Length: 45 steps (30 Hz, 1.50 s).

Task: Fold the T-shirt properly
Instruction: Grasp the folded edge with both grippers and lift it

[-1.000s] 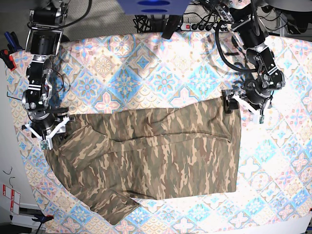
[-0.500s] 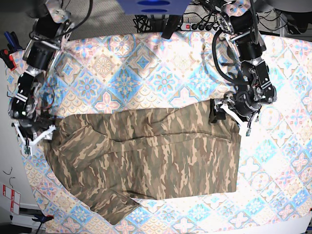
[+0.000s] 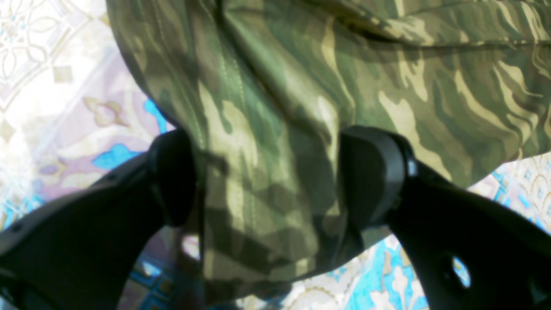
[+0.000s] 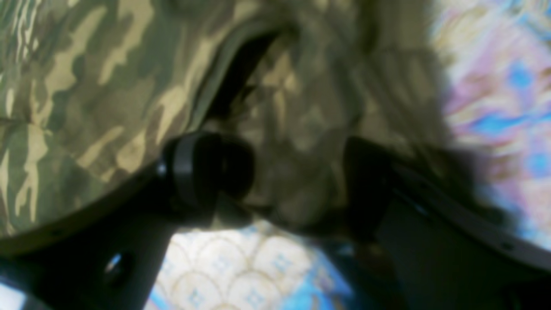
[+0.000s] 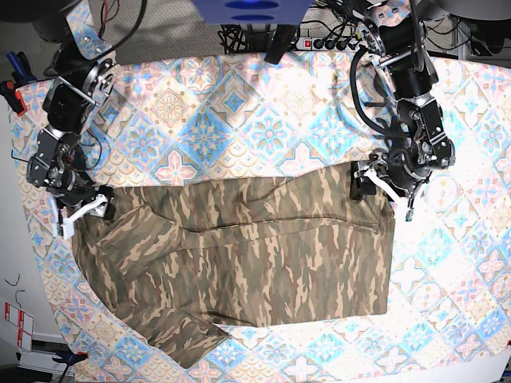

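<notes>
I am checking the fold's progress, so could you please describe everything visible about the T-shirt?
The T-shirt is soft cloth in brown, tan and olive camouflage. It lies mostly flat on the tablecloth, one sleeve jutting toward the near edge. The left gripper straddles a bunched corner with its jaws apart, and the right gripper does likewise at the opposite corner, in a blurred view.

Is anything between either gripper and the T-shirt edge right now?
Nothing visible. The left gripper has the T-shirt fabric directly between its open fingers, and the right gripper also straddles a bunched edge. Only the tablecloth lies underneath the T-shirt.
</notes>
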Tool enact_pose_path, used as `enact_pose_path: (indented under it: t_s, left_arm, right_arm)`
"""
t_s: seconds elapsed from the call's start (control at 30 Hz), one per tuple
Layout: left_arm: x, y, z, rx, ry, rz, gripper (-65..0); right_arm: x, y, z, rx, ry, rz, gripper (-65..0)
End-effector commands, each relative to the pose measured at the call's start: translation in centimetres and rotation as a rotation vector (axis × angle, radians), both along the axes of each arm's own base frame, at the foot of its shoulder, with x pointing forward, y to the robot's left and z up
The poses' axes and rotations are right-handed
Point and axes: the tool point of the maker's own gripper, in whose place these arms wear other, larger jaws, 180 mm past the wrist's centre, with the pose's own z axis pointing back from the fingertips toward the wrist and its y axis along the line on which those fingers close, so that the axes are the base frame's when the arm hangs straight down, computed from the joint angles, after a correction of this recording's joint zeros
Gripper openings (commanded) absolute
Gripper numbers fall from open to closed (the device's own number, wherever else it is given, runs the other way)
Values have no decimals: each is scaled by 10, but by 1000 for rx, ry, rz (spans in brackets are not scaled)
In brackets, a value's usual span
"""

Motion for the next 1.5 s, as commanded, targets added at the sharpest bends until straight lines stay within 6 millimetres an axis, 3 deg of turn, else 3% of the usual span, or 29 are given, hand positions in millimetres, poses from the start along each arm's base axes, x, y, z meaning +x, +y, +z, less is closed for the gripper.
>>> enact_pose_path:
  t_s: [0.0,0.13,0.5,0.57,0.73,0.83,1.17,1.27,1.33,1.47]
  left_arm:
    - [4,6,5,17,-7,0,-170]
    - [3,6,4,17,-4,0,-173]
    - [2,6,3,21,-1,-4,-173]
    - [2,6,3,21,-1,-4,-174]
    - [4,6,4,21,-4,-4,-174]
    - [4,6,4,21,-4,-4,-174]
    - [5,6,5,21,-7,-4,-175]
    - [6,5,6,21,-10,-7,-184]
    - [7,-5,5,27,-5,-45,-242]
    - [8,-18,3,28,-1,-85,-456]
  right_arm:
    - [20,-13,20,-2,-71,-22,-212]
    - [24,-16,13,50,-93,-58,-214]
    - [21,-97,47,-51,-161,-186,-214]
    - [20,-101,49,-53,-160,-191,-214]
    - [20,-92,45,-35,-156,-164,-214]
    - [15,-65,24,25,-103,-140,-214]
    - [4,-41,-1,91,-39,-119,-216]
    - [-2,-22,-7,114,14,-13,-288]
    - [-7,-19,-10,119,48,7,-367]
    - [-9,-18,-12,118,62,13,-480]
